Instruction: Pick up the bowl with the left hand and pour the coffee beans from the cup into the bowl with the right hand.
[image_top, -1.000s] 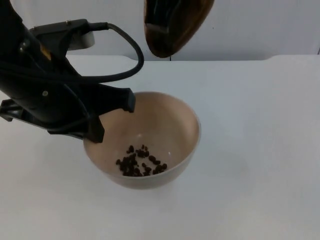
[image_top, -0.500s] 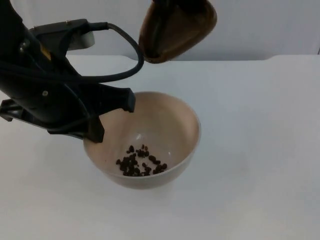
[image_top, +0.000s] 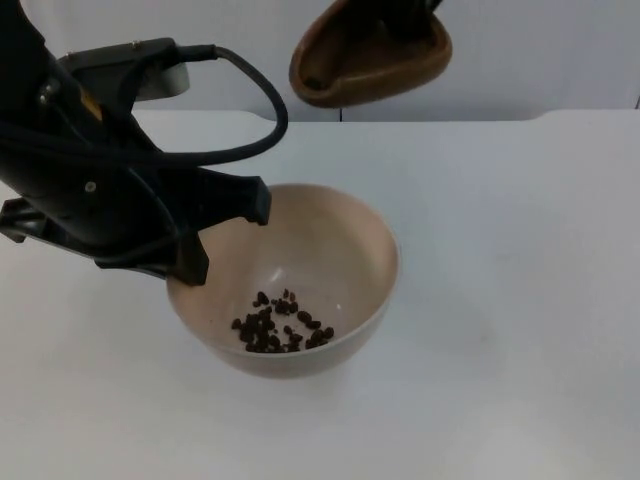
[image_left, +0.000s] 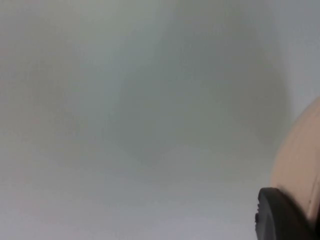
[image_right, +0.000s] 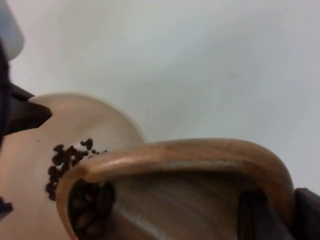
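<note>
White table top (image_top: 520, 300) meets grey partition wall (image_top: 540, 50); soft even light.

One bowl (image_top: 285, 280) is held above the tabletop (image_top: 500, 300), and one wooden cup (image_top: 370, 55) hangs above its far side. The coffee beans (image_top: 280, 325) in the bowl form one small heap of a few dozen; a few more beans (image_right: 90, 207) remain inside the cup.

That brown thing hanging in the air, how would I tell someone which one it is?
Start at the white table and find the beige bowl that the left gripper grips by its rim. Above and behind the bowl, the right gripper holds the wooden cup tilted in the air. It is the dark brown wooden vessel, and some coffee beans lie inside.
</note>
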